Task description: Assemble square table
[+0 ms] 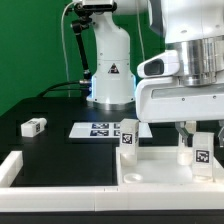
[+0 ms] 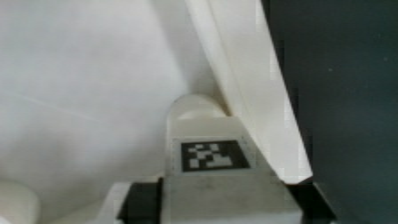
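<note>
Tabletop (image 1: 160,170): large white square slab, raised rim, lying flat on the black table.

Progress, as I judge it: past the middle. Three legs stand upright on the tabletop, and I cannot tell whether any is seated. Some is left.

Gripper (image 1: 200,135): over the tabletop's near right corner, fingers pressed against both sides of the held leg (image 1: 201,152).

Second leg (image 1: 128,135): at the tabletop's far left corner, free of the gripper.

Loose leg (image 1: 33,127): lying on its side, well apart from the tabletop.

All four legs in sight.

Legs: short white blocks, each with a black-and-white tag.
</note>
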### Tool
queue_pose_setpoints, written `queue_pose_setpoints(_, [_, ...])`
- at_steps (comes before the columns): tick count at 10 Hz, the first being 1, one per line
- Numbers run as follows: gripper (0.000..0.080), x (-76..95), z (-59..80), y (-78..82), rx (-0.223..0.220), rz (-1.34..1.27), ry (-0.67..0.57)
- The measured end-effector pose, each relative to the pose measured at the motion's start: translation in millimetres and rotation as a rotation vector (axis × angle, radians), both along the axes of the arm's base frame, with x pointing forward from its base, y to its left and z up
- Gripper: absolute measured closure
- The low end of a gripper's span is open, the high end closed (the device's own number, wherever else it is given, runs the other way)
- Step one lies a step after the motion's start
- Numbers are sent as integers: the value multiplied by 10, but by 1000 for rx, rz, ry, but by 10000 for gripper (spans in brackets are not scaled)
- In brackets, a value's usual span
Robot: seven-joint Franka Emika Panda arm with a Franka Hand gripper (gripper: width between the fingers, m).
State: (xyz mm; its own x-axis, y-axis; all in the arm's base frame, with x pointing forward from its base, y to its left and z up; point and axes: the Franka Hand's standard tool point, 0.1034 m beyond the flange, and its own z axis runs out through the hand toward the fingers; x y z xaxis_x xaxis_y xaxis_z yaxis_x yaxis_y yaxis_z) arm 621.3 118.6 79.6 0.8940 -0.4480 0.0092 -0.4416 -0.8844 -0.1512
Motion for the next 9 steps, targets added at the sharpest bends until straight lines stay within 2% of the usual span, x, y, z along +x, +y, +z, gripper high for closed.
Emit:
queue_pose_setpoints(2, [502, 16, -11, -34, 22, -288, 27])
queue_pose_setpoints(4, [507, 25, -15, -39, 95, -699, 99])
queue_pose_setpoints(5, [507, 28, -19, -36, 122, -803, 113])
queue_pose_setpoints(7, [506, 21, -24, 3, 135, -918, 136])
queue_pose_setpoints(8, [433, 20, -26, 7, 139, -953, 142])
queue_pose_setpoints(9, [433, 20, -27, 7, 135, -903, 134])
